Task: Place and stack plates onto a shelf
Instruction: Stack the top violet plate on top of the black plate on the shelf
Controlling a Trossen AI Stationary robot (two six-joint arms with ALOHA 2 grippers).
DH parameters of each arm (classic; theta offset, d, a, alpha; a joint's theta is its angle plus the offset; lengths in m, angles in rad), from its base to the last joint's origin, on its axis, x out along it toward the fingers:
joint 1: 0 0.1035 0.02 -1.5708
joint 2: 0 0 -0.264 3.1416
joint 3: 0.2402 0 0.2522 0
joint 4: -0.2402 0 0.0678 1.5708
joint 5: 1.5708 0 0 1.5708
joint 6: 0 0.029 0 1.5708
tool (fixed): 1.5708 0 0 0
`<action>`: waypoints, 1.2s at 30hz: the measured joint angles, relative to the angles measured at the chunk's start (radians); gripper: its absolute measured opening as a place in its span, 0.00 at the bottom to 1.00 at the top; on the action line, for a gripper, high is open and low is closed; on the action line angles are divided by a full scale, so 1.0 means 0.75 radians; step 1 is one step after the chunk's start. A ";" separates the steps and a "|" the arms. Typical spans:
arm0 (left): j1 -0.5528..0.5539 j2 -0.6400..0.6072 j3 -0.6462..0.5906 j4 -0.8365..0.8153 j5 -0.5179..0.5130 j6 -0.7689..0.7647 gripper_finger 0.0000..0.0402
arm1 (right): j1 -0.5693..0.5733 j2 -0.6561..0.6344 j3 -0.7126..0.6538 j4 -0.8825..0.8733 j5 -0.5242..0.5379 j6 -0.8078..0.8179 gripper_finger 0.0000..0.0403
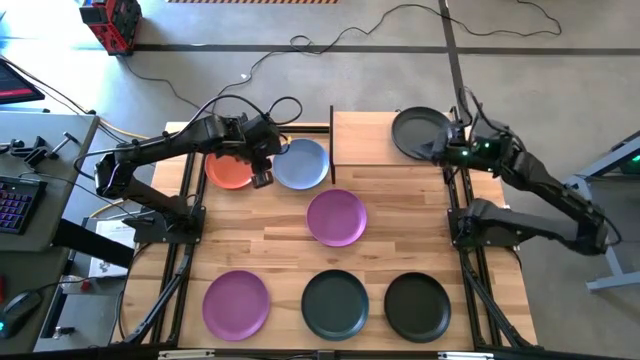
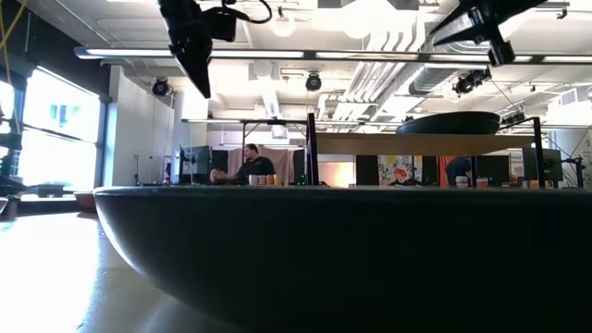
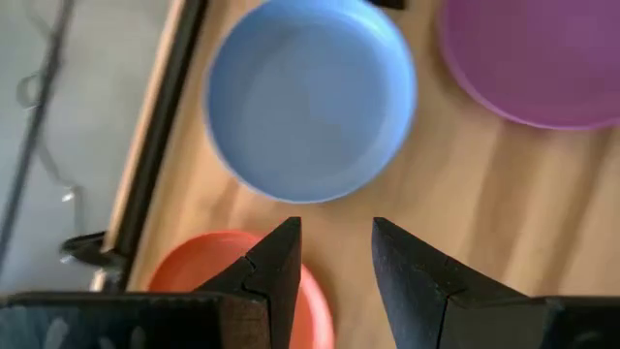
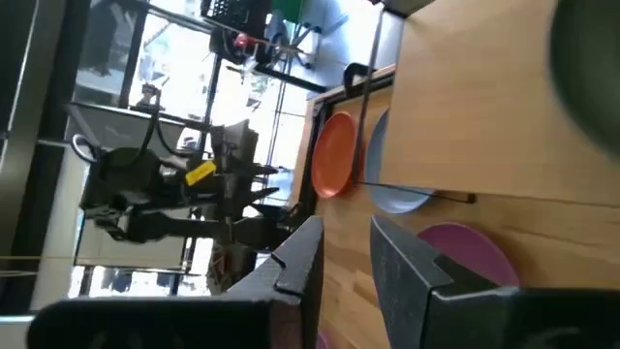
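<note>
1. The tabletop carries the shelf at its far edge.
2. One dark plate sits on the shelf's right end; the orange plate and pale blue plate lie left of the shelf; two purple and two dark plates lie nearer.
3. The left claw hangs open between the orange and blue plates.
4. The right claw is beside the shelved plate, fingers apart, gripping nothing.

Dark plate fills low view, perhaps hiding other table plates.
</note>
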 joint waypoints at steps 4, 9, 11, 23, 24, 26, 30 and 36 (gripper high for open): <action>-0.003 0.001 0.000 0.000 0.051 0.018 0.29 | 0.190 0.066 0.000 0.035 0.141 0.009 0.18; -0.003 0.001 0.000 0.000 0.111 0.057 0.29 | 0.379 0.174 0.000 0.105 0.259 0.050 0.18; -0.003 0.001 -0.005 0.002 0.157 0.057 0.29 | 0.442 0.220 0.000 0.164 0.288 0.049 0.18; -0.017 0.002 -0.183 0.063 0.195 -0.149 0.29 | 0.607 0.438 0.000 0.315 0.205 -0.379 0.18; -0.017 0.002 -0.190 0.062 0.195 -0.190 0.29 | 0.615 0.458 0.000 0.315 0.180 -0.420 0.18; -0.025 0.002 -0.194 0.063 0.195 -0.273 0.29 | 0.626 0.499 0.000 0.313 0.141 -0.487 0.18; -0.052 0.002 -0.194 0.079 0.195 -0.418 0.29 | 0.644 0.595 0.000 0.295 0.046 -0.640 0.18; -0.132 0.002 -0.194 0.076 0.196 -0.612 0.29 | 0.675 0.717 0.000 0.260 0.040 -0.872 0.18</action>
